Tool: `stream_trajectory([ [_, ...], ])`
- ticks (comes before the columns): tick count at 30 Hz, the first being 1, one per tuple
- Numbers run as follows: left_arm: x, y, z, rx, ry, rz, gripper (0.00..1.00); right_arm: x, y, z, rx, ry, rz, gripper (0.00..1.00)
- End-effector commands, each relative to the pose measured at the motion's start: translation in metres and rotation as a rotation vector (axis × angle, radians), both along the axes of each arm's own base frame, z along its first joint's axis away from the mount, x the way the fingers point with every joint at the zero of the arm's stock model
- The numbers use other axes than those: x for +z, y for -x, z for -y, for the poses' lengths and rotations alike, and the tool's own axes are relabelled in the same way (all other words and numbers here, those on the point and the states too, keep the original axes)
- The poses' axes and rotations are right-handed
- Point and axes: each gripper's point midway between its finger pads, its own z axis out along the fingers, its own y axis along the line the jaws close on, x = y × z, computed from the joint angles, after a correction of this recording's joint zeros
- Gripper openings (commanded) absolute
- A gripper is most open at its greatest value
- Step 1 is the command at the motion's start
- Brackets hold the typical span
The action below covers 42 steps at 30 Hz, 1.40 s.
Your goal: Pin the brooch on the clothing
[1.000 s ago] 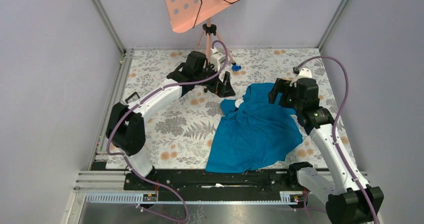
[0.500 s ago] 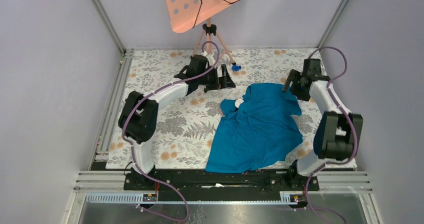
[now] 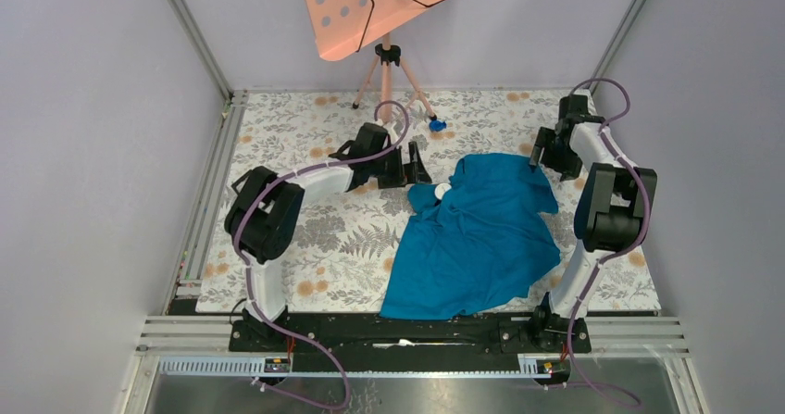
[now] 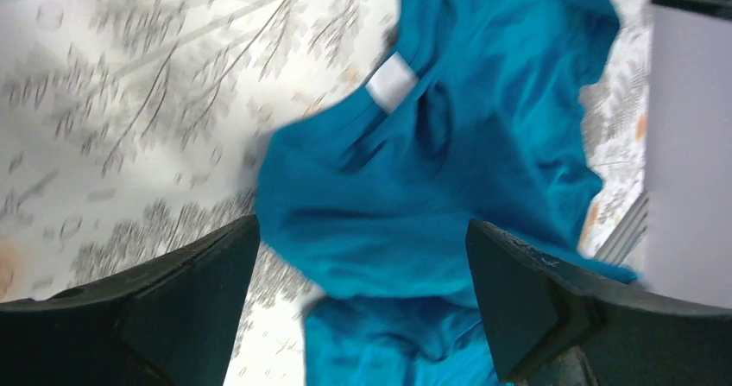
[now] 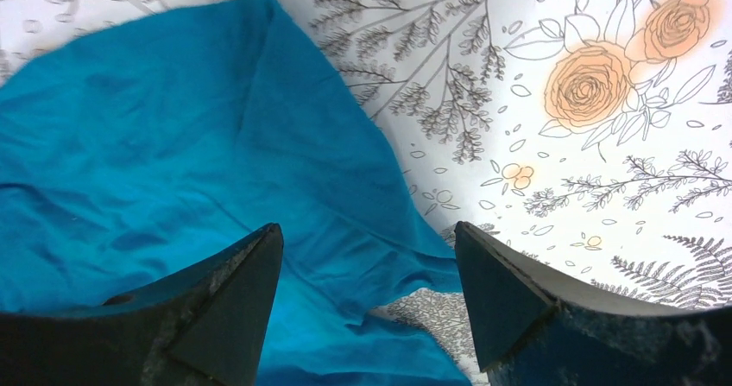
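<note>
Brooch (image 3: 442, 190) rests at the eleven o'clock collar of the shirt (image 3: 477, 238) in the top view, left gripper (image 3: 417, 169) beside it, right gripper (image 3: 540, 155) at one o'clock. Left wrist: jaws spread, aimed at the collar. Right wrist: jaws spread over the shirt edge, likely to steady it.

Teal T-shirt (image 4: 449, 196), blurry white patch (image 4: 391, 81) seemingly at collar, floral tabletop (image 4: 129, 101)

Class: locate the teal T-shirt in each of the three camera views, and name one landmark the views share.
Top external: T-shirt crumpled, right of centre.
Left wrist: T-shirt fills the centre, top to bottom.
Right wrist: T-shirt covers the left half.
Shared landmark: the floral table cover under it.
</note>
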Motion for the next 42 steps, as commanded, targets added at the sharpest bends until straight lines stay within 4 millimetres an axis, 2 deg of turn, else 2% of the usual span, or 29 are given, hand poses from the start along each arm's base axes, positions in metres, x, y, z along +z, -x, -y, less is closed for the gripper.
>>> stream_trajectory([
  [1,0.019,-0.002,-0.014,0.076,-0.001,0.118,0.97,-0.010,0.011,0.012,-0.002,-0.007,-0.076,0.79],
  [2,0.012,0.002,-0.020,0.093,-0.011,0.111,0.97,-0.013,0.011,0.011,-0.002,-0.018,-0.081,0.78],
  [6,0.004,0.012,-0.028,0.127,-0.003,0.097,0.97,-0.022,0.009,0.007,0.005,-0.071,-0.093,0.70],
  [11,0.002,0.023,-0.018,0.101,0.045,0.065,0.97,-0.030,0.004,0.000,0.011,-0.123,-0.106,0.49],
  [13,0.003,0.025,-0.013,0.088,0.050,0.062,0.97,-0.029,0.003,0.003,0.007,-0.120,-0.103,0.33],
  [14,0.003,0.026,-0.009,0.080,0.056,0.059,0.97,-0.027,0.002,0.005,0.005,-0.116,-0.100,0.22],
  [16,0.001,0.029,-0.002,0.065,0.068,0.044,0.97,-0.017,0.002,0.013,-0.011,-0.095,-0.080,0.05],
  [17,0.001,0.030,0.002,0.059,0.076,0.039,0.96,-0.009,0.003,0.023,-0.030,-0.060,-0.065,0.00],
  [19,0.001,0.033,0.010,0.045,0.097,0.030,0.93,0.008,0.005,0.044,-0.081,0.005,-0.030,0.00],
  [22,0.002,0.038,0.028,0.008,0.115,0.027,0.80,0.038,0.007,0.074,-0.171,0.052,0.050,0.00],
  [24,0.000,0.040,0.036,-0.006,0.102,0.024,0.71,0.055,0.007,0.089,-0.214,0.046,0.102,0.00],
  [27,-0.008,0.034,0.040,0.018,0.079,0.020,0.68,0.070,0.009,0.102,-0.247,0.045,0.141,0.00],
  [32,-0.014,0.023,0.045,0.037,0.060,0.023,0.66,0.072,0.014,0.113,-0.279,0.059,0.141,0.00],
  [37,-0.018,0.022,0.057,0.010,0.065,0.021,0.75,0.065,0.013,0.112,-0.283,0.033,0.131,0.00],
  [42,-0.020,0.014,0.059,0.024,0.020,0.069,0.80,0.062,0.011,0.110,-0.279,0.014,0.133,0.00],
])
